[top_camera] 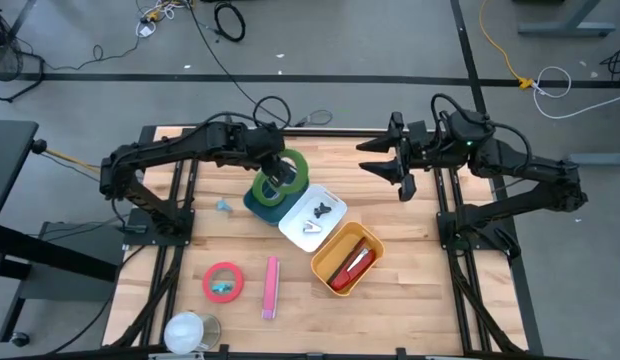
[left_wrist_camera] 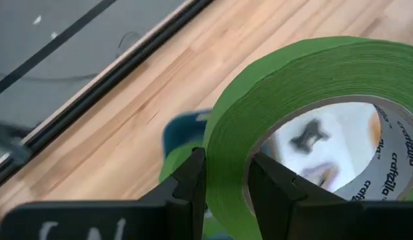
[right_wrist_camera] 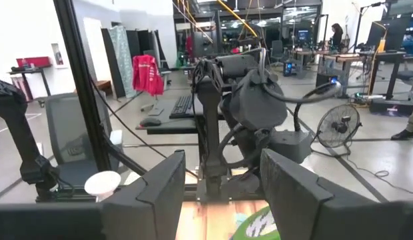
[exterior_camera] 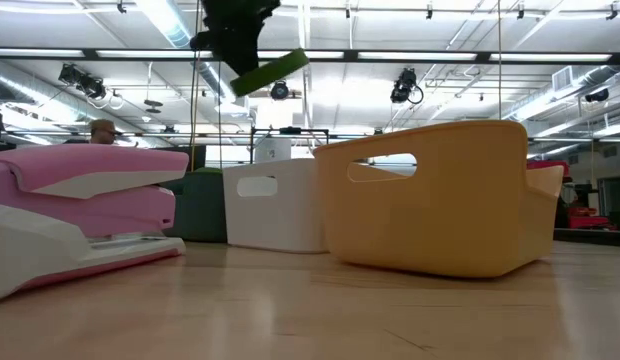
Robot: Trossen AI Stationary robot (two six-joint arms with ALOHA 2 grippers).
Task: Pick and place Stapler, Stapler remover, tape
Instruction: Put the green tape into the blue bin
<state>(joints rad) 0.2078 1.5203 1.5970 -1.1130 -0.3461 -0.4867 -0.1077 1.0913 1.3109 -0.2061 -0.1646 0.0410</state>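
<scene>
Your left hand (top_camera: 280,176) is pinching the green tape roll (top_camera: 281,172) through its wall, hovering above the teal bin (top_camera: 258,200), probably for the drop. Right hand (top_camera: 403,165) is idling spread at 2 o'clock.

We see a pale wood desk (top_camera: 410,300), smooth w/ visible grain; matt green paper tape (left_wrist_camera: 286,113); glossy plastic bins, yellow (exterior_camera: 430,200) & white (exterior_camera: 275,205); glossy pink stapler (exterior_camera: 75,215).
</scene>
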